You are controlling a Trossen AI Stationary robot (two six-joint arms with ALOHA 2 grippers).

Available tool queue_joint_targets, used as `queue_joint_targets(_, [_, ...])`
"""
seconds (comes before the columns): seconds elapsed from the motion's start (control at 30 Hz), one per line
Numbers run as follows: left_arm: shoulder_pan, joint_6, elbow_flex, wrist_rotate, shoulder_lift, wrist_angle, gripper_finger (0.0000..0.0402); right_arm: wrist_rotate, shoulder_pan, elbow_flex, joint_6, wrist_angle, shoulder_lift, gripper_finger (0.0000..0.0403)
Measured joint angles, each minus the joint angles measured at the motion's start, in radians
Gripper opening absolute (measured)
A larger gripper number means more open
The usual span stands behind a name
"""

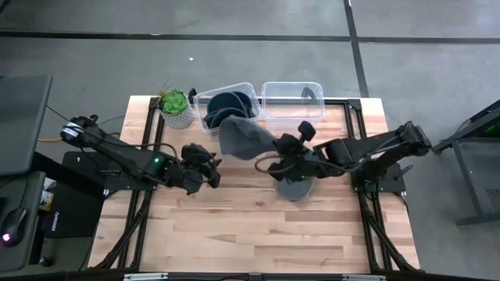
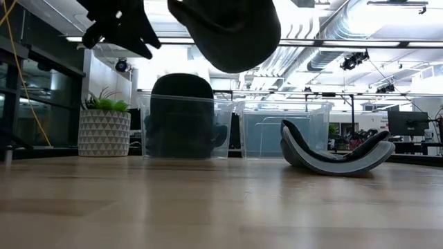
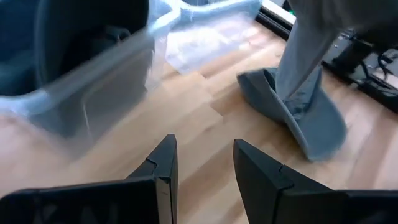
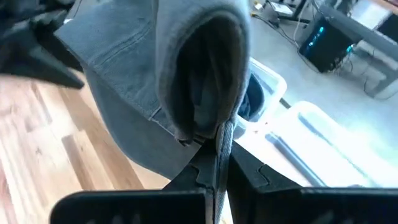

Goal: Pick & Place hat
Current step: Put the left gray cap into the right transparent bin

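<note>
A grey cap [image 1: 241, 136] is held in the air by my right gripper [image 1: 275, 146], just in front of the left clear bin [image 1: 228, 108], which holds dark hats. In the low view this cap [image 2: 228, 31] hangs high above the table. In the right wrist view, the cap [image 4: 168, 74] shows its dark hollow. A second grey cap [image 1: 297, 187] lies on the wood under my right arm, resting on its curved underside [image 2: 336, 158]. My left gripper [image 1: 205, 168] hovers open left of the held cap, touching nothing [image 3: 205, 168]. My right gripper [image 4: 214, 168] pinches a thin edge of the cap [image 4: 222, 134] by its opening between the two fingers. The fingers come roughly level from the table's right side. The cap is lifted clear of the table, and its crown reaches out beyond the fingertips toward the left bin.
A second clear bin [image 1: 293, 101] stands right of the first, at the far edge. A potted plant [image 1: 176, 108] sits left of the bins. Bare wood [image 1: 250, 226] stretches across the near half of the table. A monitor and a mouse lie off the table's left side.
</note>
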Motion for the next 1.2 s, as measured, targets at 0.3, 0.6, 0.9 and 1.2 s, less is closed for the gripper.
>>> queue_joint_targets(0.3, [0.000, 0.192, -0.001, -0.020, 0.089, 0.177, 0.0152, -0.088, -0.070, 0.000, -0.068, 0.153, -0.013, 0.0007])
queue_joint_targets(0.6, [0.000, 0.234, 0.001, -0.070, 0.088, 0.337, 0.0247, -0.092, -0.118, 0.000, -0.068, 0.125, -0.077, 0.0007])
queue_joint_targets(0.9, [0.059, 0.314, 0.001, -0.091, 0.088, 0.620, 0.0253, -0.157, -0.131, 0.000, -0.073, 0.124, -0.126, 0.0007])
queue_joint_targets(1.2, [0.141, 0.431, 0.002, 0.011, 0.110, 0.849, 0.0253, -0.198, -0.137, 0.000, -0.111, 0.156, -0.143, 0.0007])
